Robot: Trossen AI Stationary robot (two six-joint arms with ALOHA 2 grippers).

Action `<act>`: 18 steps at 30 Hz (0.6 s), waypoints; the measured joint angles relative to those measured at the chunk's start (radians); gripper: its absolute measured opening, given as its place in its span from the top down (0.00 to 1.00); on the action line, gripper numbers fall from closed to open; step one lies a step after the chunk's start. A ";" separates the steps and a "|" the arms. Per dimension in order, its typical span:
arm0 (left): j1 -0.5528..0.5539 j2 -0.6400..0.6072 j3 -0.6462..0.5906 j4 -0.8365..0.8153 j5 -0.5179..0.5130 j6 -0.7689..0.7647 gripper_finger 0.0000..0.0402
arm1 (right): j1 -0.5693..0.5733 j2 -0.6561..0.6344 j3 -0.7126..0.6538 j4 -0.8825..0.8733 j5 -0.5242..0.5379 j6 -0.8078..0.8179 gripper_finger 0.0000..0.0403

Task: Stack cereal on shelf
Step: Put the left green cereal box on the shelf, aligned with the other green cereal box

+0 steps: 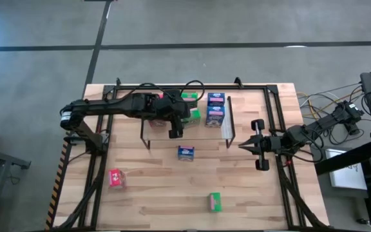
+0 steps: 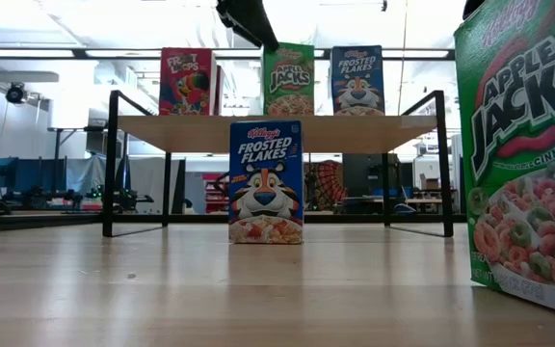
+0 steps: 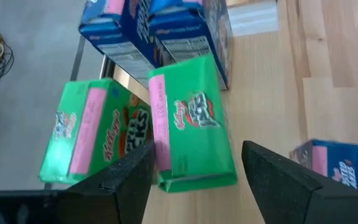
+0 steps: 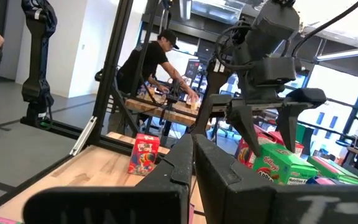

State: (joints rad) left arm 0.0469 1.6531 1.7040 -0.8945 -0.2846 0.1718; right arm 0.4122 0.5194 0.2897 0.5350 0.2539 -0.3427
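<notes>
The shelf (image 1: 227, 122) stands at the table's far middle and carries several cereal boxes: two green (image 3: 191, 124) (image 3: 95, 134), two blue (image 3: 194, 31) and two red ones (image 2: 186, 82). My left gripper (image 1: 174, 129) hangs open just above the shelf. In the left wrist view its fingers stand on either side of the nearer green box's end. A blue box (image 1: 185, 153), a red box (image 1: 116, 178) and a green box (image 1: 215, 202) stand on the table. My right gripper (image 1: 247, 145) waits shut at the table's right, beside the shelf.
The black frame's bars (image 1: 272, 109) run round the table. In the low view the green box (image 2: 528, 154) stands close to the camera at the table's near edge. People work at benches (image 4: 154, 68) beyond the table. Bare wood lies between the loose boxes.
</notes>
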 joint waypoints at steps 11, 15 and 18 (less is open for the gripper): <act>-0.106 0.000 0.051 -0.084 -0.221 -0.024 0.46 | 0.000 0.000 0.000 0.000 0.000 0.001 0.98; -0.145 -0.001 0.058 -0.113 -0.250 -0.069 0.48 | 0.000 0.000 0.000 0.000 0.000 0.002 0.98; -0.182 -0.001 0.046 -0.110 -0.221 -0.109 0.50 | 0.000 0.000 0.000 0.000 0.000 0.002 0.98</act>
State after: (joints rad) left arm -0.1350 1.6520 1.7498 -1.0041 -0.5057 0.0632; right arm 0.4122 0.5194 0.2897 0.5346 0.2539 -0.3408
